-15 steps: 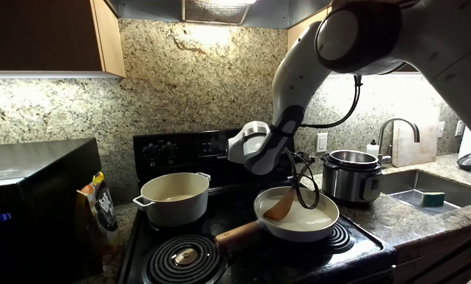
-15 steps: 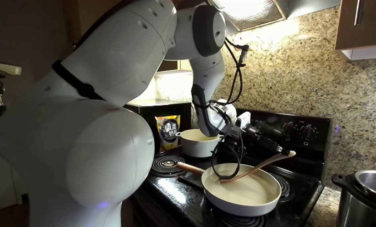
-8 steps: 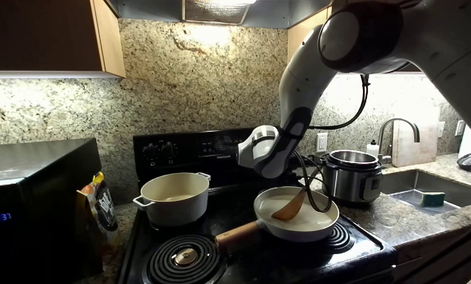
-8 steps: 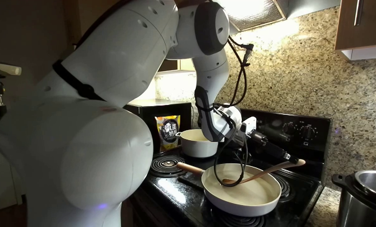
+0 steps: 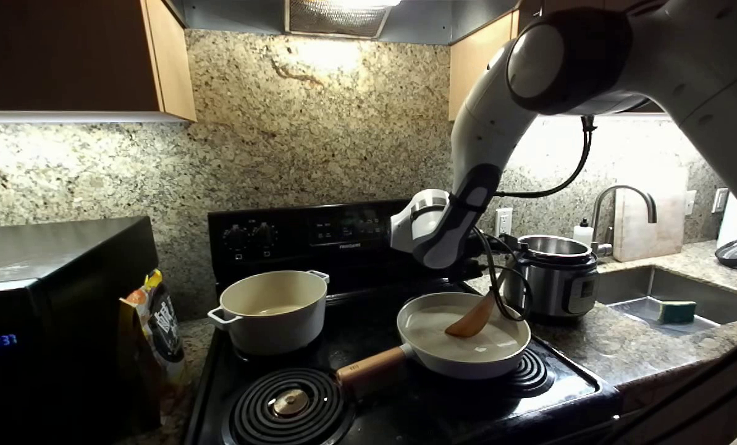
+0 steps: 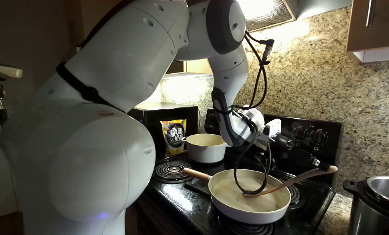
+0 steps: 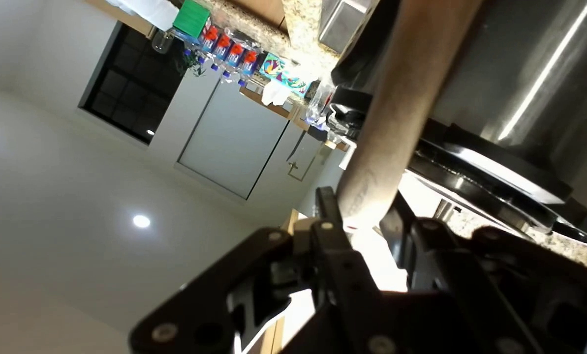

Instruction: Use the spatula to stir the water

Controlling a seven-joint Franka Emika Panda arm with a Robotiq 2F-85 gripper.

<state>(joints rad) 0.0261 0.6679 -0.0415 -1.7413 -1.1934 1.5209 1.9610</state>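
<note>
In the wrist view, a black gripper (image 7: 364, 209) at the bottom is clamped on a wooden spatula handle (image 7: 402, 103) that slants up past the top edge. Behind it, right, is a shiny steel pot (image 7: 519, 64); left, tilted, a pale ceiling (image 7: 77, 187) with round lights (image 7: 141, 221) and a dark window (image 7: 131, 83).

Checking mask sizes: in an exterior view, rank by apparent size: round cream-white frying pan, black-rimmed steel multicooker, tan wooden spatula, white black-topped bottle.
Largest first:
frying pan
multicooker
spatula (visible part)
bottle
</note>
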